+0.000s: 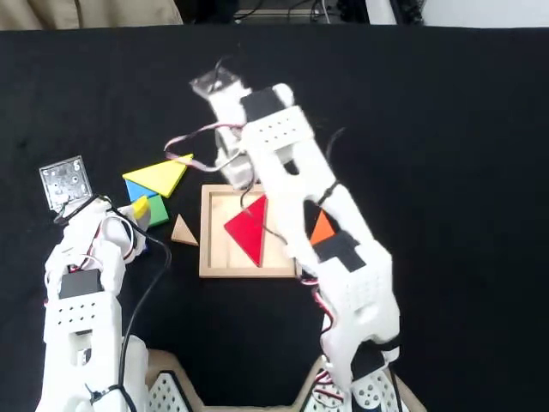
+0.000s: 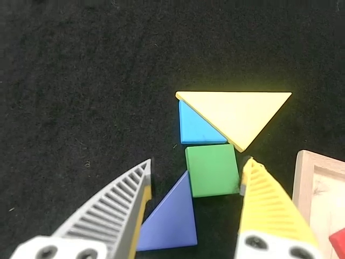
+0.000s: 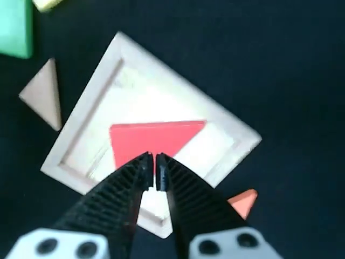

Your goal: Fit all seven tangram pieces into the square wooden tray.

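The black cloth (image 1: 446, 129) covers the whole table. The right arm (image 1: 292, 172) reaches across the square wooden tray (image 1: 214, 257) from the near edge and hides the tray's right rim in the high view. The left arm (image 1: 81, 292) stands at the table's left, and its base is cut off by the frame.

One piece lies in the tray: the large red triangle (image 1: 249, 227). The right gripper (image 3: 153, 163) hangs over this triangle's edge with its black fingers pressed almost together and nothing visible between them. The tips do not touch the wood.

Left of the tray lies the large yellow triangle (image 2: 237, 116). A light blue piece (image 2: 197, 129) butts against its slanted side, and the full outline of that piece is hard to make out. The green square (image 2: 212, 170) sits just beside the blue piece. The left gripper (image 2: 197, 171) is spread wide, straddling the square and a violet-blue triangle (image 2: 170, 221) that one finger partly hides.

A small tan triangle (image 1: 183, 230) lies just beside the tray's left rim. An orange piece (image 1: 322, 227) lies outside the right rim. The arm hides most of it, so its shape is unclear.
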`<state>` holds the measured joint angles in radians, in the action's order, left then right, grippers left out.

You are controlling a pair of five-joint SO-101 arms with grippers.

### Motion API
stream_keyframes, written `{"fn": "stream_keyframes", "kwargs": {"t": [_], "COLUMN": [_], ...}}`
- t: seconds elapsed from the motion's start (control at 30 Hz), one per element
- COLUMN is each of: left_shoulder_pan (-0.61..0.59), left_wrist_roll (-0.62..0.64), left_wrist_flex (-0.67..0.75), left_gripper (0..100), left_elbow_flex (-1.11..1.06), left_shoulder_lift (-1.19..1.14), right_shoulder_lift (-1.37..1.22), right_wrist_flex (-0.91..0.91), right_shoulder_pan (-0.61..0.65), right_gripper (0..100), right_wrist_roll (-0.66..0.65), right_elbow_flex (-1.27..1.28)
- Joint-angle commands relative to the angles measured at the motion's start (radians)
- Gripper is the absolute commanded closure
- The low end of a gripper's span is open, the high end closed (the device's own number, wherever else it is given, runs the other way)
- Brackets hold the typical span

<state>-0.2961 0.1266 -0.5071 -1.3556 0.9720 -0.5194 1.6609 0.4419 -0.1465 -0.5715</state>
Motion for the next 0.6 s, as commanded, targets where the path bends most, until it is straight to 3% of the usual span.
{"fn": "stream_keyframes", "kwargs": {"t": [0.0, 0.17, 0.23, 0.47, 0.57], "left_shoulder_pan": [0.001, 0.001, 0.001, -0.039, -0.048], "left_wrist_roll": [0.006, 0.008, 0.0, -0.002, 0.0], "left_wrist_flex": [0.023, 0.023, 0.023, 0.061, 0.068], "left_gripper": [74, 74, 79, 97, 97], "left_elbow_flex": [0.005, 0.005, 0.005, 0.005, 0.005], "left_shoulder_lift": [0.008, 0.008, 0.008, 0.012, 0.009], "right_shoulder_lift": [0.01, -0.01, -0.042, -0.147, -0.143], "right_wrist_flex": [0.032, 0.031, 0.032, 0.035, 0.028], "right_shoulder_pan": [-0.068, -0.071, -0.054, -0.015, -0.014], "right_gripper": [98.7, 98.7, 98.7, 98.8, 98.8], "right_wrist_roll": [-0.009, -0.012, -0.02, -0.17, -0.245], "right_elbow_flex": [-0.099, -0.094, -0.094, -0.091, -0.062]}}
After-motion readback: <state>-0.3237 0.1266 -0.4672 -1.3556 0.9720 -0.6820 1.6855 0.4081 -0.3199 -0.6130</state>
